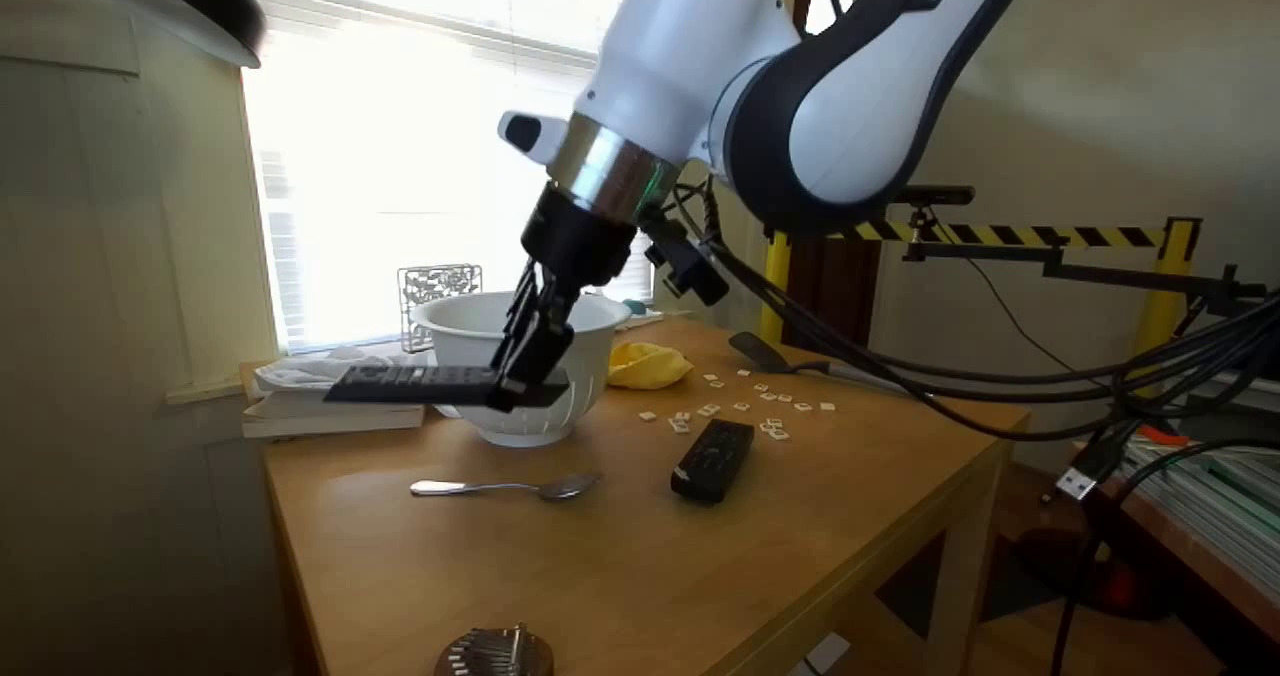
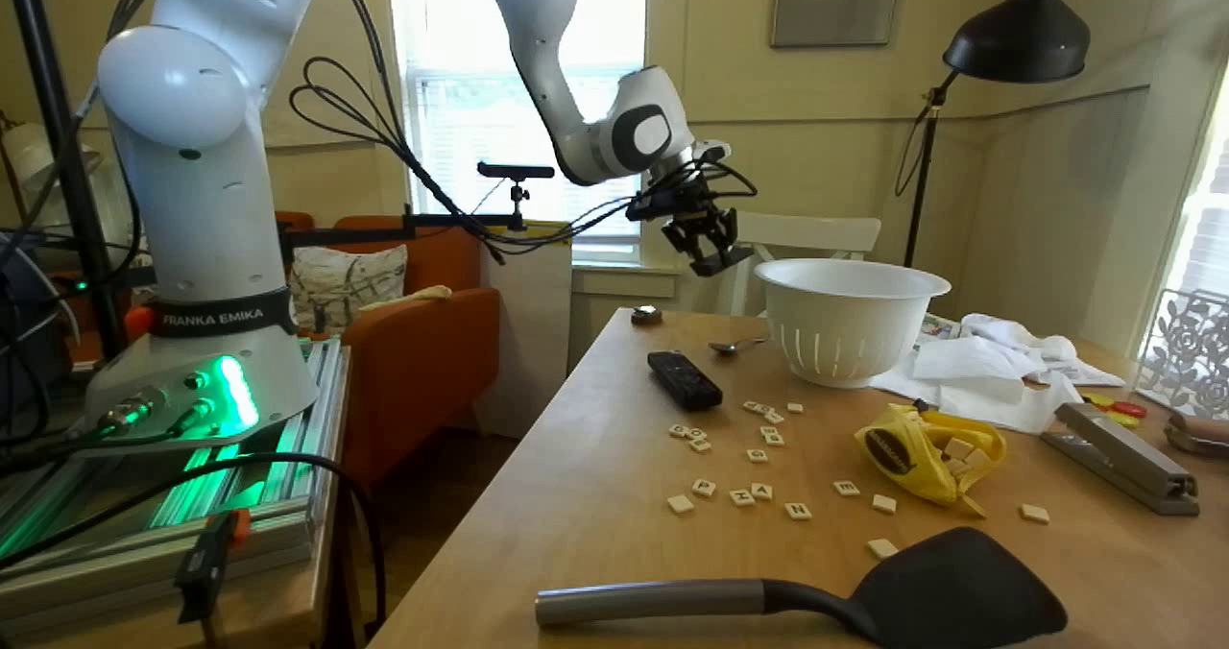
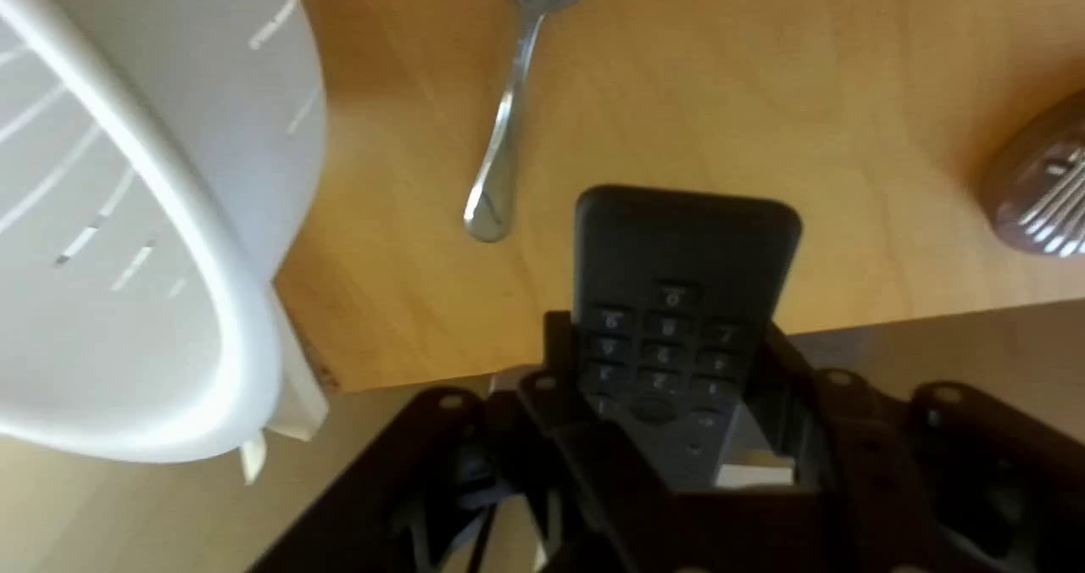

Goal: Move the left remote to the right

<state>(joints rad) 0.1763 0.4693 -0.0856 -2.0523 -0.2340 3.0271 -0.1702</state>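
The left remote, long, slim and black, is held in the air in my gripper. In an exterior view the left remote [image 1: 400, 385] is roughly level, sticking out of the gripper [image 1: 518, 381] in front of the white colander. In the wrist view the left remote [image 3: 682, 247] shows its number keys, with a finger against each long side; its lower end is partly hidden by the gripper [image 3: 661, 344]. In an exterior view the gripper [image 2: 710, 246] is above the table's far end, and the remote [image 2: 722, 261] shows only end-on. The shorter black remote [image 1: 713, 459] lies on the table, also seen here [image 2: 685, 380].
A white colander [image 2: 855, 323] stands close beside the gripper. A spoon [image 1: 510, 487] and a small thumb piano [image 1: 495, 653] lie on the table. Letter tiles [image 2: 759, 492], a yellow bag [image 2: 927, 452], a stapler [image 2: 1123, 457] and a black spatula [image 2: 960, 591] are also there.
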